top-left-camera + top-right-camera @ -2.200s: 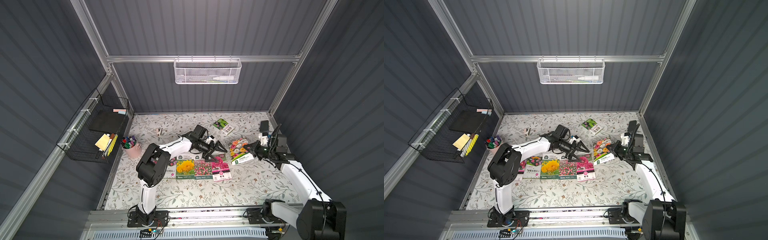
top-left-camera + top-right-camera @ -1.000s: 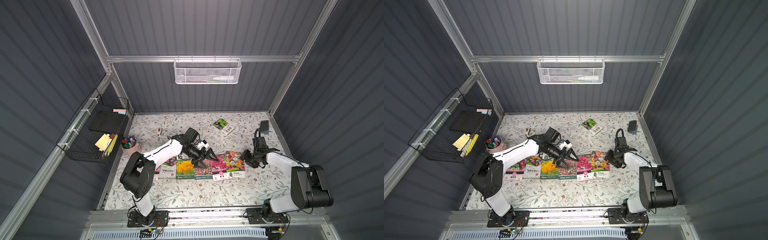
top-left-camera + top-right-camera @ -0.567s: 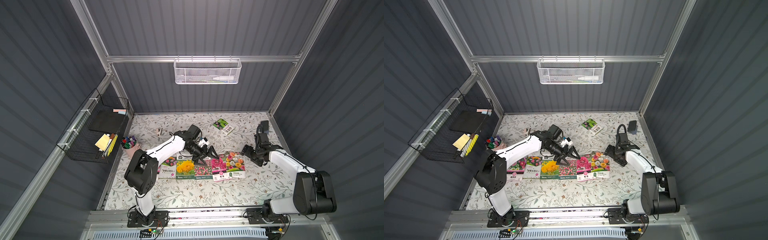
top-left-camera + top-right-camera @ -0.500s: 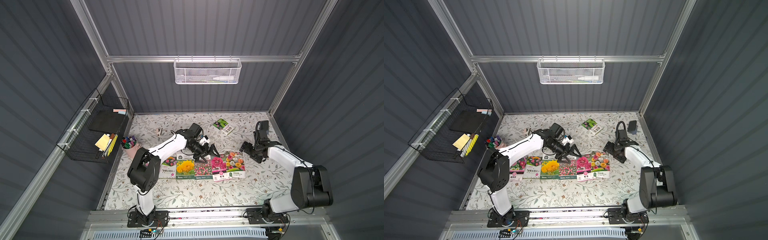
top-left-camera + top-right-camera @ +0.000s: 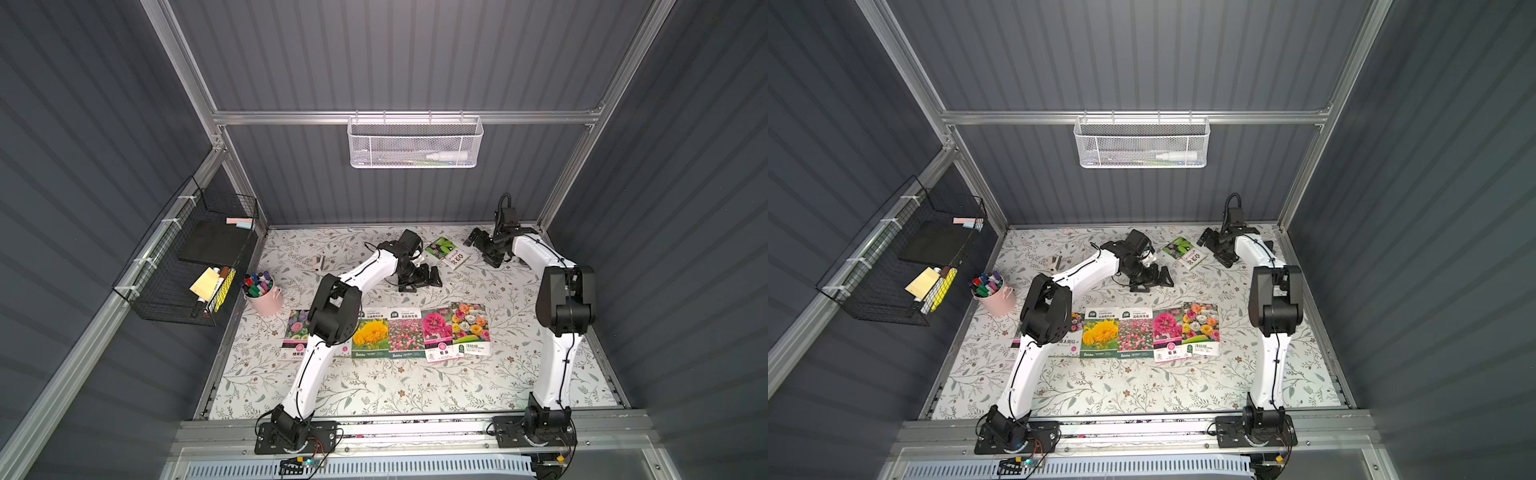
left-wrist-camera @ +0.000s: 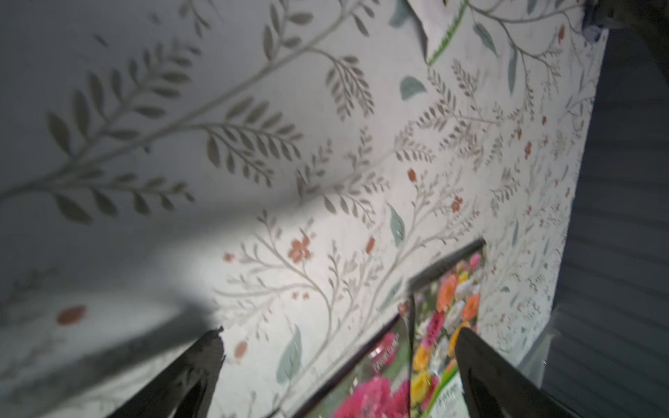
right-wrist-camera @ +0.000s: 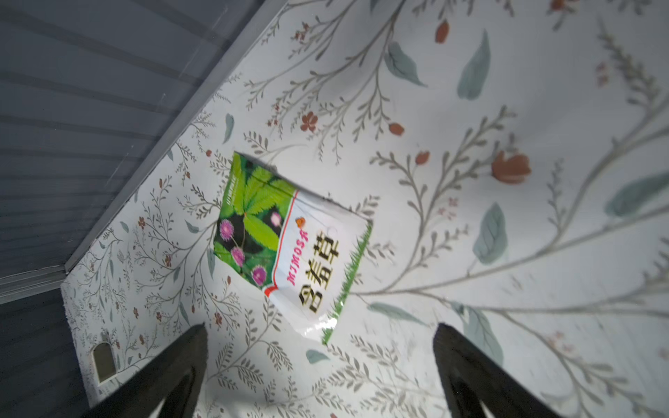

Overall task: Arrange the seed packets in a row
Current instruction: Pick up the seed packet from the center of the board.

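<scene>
My right tool (image 5: 482, 251) hangs with its jaws spread wide and nothing between them. The mimosa packet (image 5: 448, 252) lies flat on the bench (image 5: 519, 374) just beside it, toward the middle, well behind the row of packets (image 5: 405, 334). Its long axis runs skewed to that row, green end toward the back wall. My left tool (image 5: 420, 282), also agape and empty, is near on the other side; I judge the right one nearer. My left arm (image 5: 332, 316) covers part of the row's left end, but I can still count it.
</scene>
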